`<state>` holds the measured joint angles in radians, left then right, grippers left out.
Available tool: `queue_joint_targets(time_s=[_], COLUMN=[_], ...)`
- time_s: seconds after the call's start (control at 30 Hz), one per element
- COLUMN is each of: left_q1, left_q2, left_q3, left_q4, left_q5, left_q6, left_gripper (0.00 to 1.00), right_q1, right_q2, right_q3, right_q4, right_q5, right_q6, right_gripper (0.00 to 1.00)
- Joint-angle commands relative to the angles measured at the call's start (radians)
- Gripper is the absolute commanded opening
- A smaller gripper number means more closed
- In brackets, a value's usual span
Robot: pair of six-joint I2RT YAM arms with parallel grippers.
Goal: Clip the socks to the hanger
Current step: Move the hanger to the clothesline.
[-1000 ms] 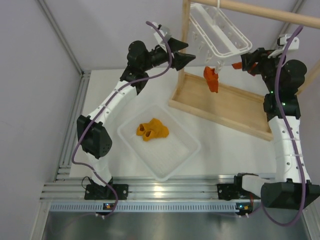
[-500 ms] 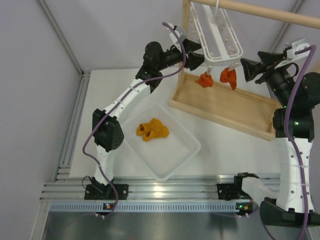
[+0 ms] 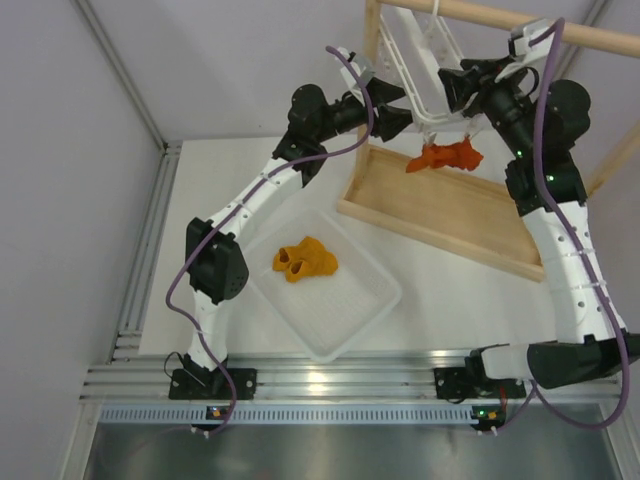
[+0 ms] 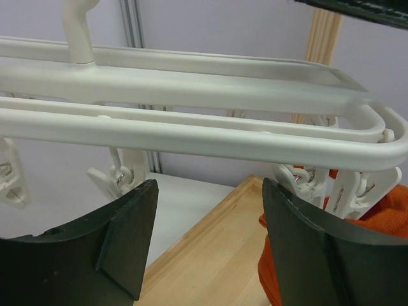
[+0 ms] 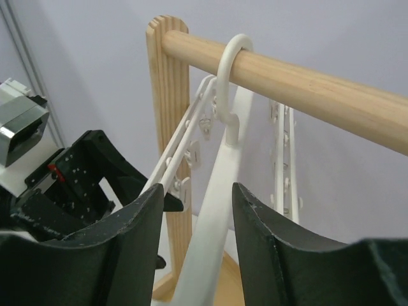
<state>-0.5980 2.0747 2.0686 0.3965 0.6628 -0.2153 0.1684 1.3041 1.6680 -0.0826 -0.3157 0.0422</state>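
In the left wrist view the hanger's [image 4: 191,137] hook [image 4: 80,25] ran off the top edge. A red-orange sock [image 4: 392,217] was cut by the right edge and partly hidden behind a finger [image 4: 319,255] of the left gripper [image 4: 209,188]. The right gripper [image 5: 196,191] covered the hanger's lower stem, and the wooden rail [image 5: 306,83] ran off the right edge. From above, the socks could be seen held by the hanger's white clips.

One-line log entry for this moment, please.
left gripper: open, at hanger frame | right gripper: open, at hanger stem | red-orange socks: hanging from hanger | yellow-orange socks: in tray
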Motion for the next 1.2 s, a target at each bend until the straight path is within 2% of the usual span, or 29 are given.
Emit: queue_joint_targets(time_s=[0.0, 0.2, 0.67, 0.8, 0.9, 0.93, 1.0, 1.03, 1.17], left_q1=[0.0, 0.0, 0.001, 0.003, 0.003, 0.004, 0.006, 0.009, 0.015], left_q2=[-0.025, -0.036, -0.03, -0.027, -0.027, -0.028, -0.03, -0.03, -0.034], left_q3=[0.012, -0.018, -0.022, -0.021, -0.021, -0.019, -0.019, -0.019, -0.021], left_q4=[0.054, 0.071, 0.077, 0.079, 0.077, 0.076, 0.074, 0.073, 0.071], left_q5=[-0.015, -0.029, -0.043, -0.046, -0.046, -0.049, -0.052, -0.052, -0.054], left_q6=[0.001, -0.006, -0.01, -0.01, -0.007, -0.007, -0.01, -0.012, -0.033], left_gripper=[0.72, 0.72, 0.72, 0.73, 0.73, 0.73, 0.73, 0.73, 0.74], right_q1=[0.066, 0.123, 0.172, 0.18, 0.183, 0.183, 0.183, 0.181, 0.181], right_q2=[0.02, 0.129, 0.313, 0.342, 0.362, 0.362, 0.357, 0.348, 0.293], right_q3=[0.009, 0.05, 0.202, 0.231, 0.259, 0.263, 0.263, 0.26, 0.205], right_q4=[0.179, 0.317, 0.418, 0.432, 0.426, 0.423, 0.414, 0.406, 0.4], right_q5=[0.133, 0.271, 0.363, 0.4, 0.431, 0.444, 0.466, 0.468, 0.472], right_q6=[-0.033, -0.076, -0.103, -0.123, -0.137, -0.142, -0.154, -0.159, -0.174], right_gripper=[0.45, 0.41, 0.4, 0.34, 0.22, 0.15, 0.09, 0.01, 0.0])
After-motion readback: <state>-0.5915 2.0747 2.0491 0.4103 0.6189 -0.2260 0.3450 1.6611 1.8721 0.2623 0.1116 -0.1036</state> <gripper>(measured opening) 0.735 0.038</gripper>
